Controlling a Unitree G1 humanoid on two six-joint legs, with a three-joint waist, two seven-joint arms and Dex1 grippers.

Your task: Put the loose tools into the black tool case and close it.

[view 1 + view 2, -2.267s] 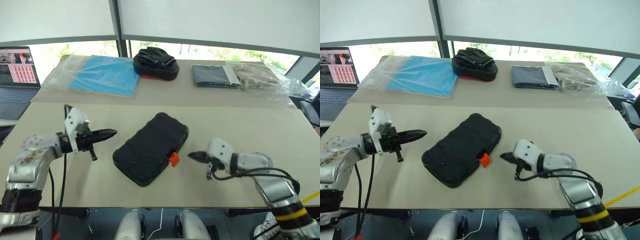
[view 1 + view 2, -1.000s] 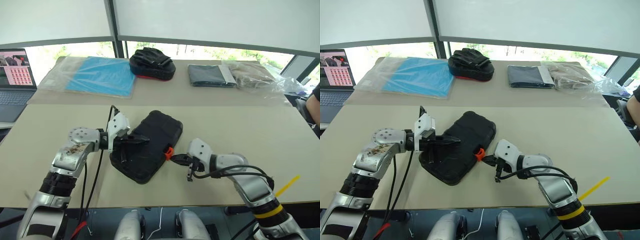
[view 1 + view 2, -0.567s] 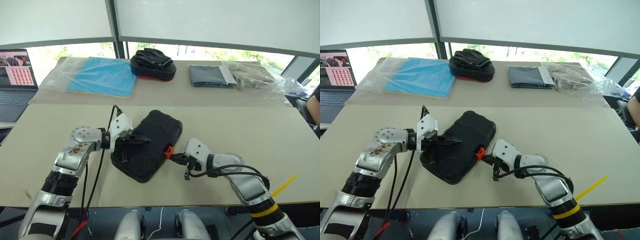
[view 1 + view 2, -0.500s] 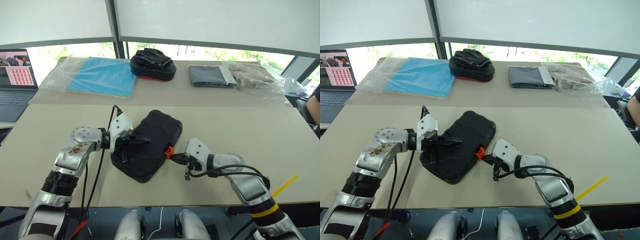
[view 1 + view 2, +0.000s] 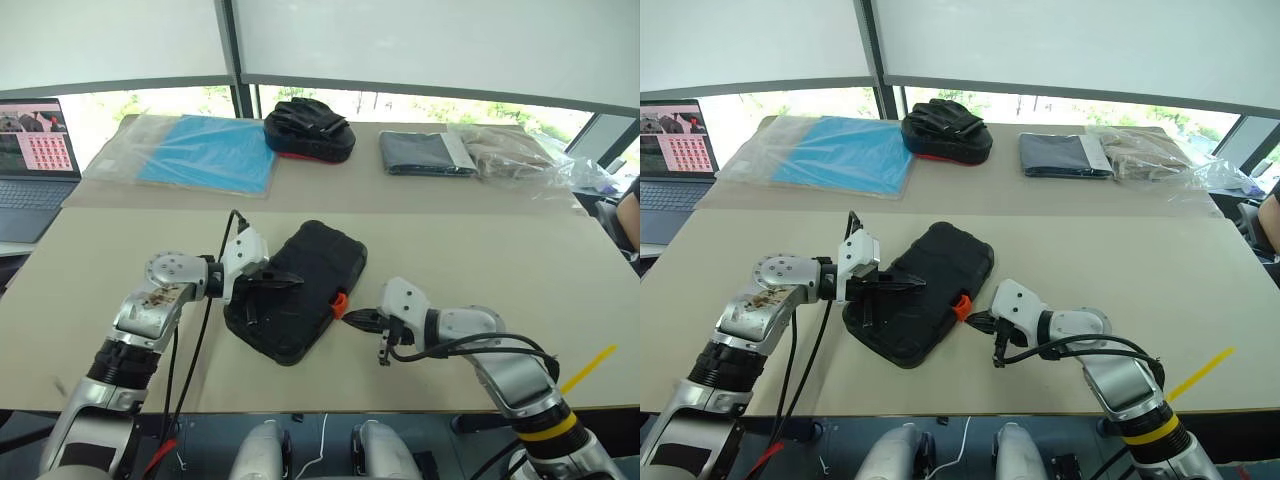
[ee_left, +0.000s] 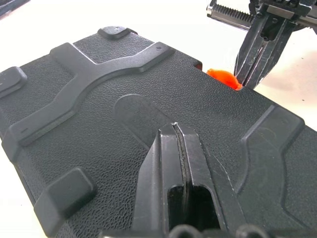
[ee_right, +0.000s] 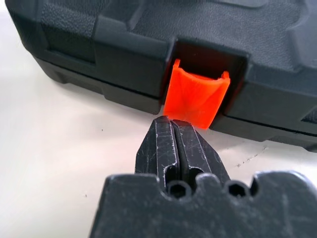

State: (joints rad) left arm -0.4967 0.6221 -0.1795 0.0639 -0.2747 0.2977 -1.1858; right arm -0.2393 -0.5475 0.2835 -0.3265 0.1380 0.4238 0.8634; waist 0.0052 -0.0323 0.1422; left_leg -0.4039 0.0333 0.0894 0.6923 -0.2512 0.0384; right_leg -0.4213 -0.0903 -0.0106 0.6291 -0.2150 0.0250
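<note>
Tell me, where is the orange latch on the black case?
The orange latch sits on the black tool case's edge facing the robot's right, just ahead of the shut right gripper.

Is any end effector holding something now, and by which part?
Nothing is held. Both are shut and empty: the left end effector over the tool case, the right end effector at its orange latch.

Tool case (image 5: 297,291) shut, contents hidden. Laptop (image 5: 33,165) cut off by left edge, screen too small to read. Clear bag (image 5: 545,160) contents indistinct. Whether right fingers (image 7: 177,148) touch orange latch (image 7: 196,99): cannot tell.
</note>
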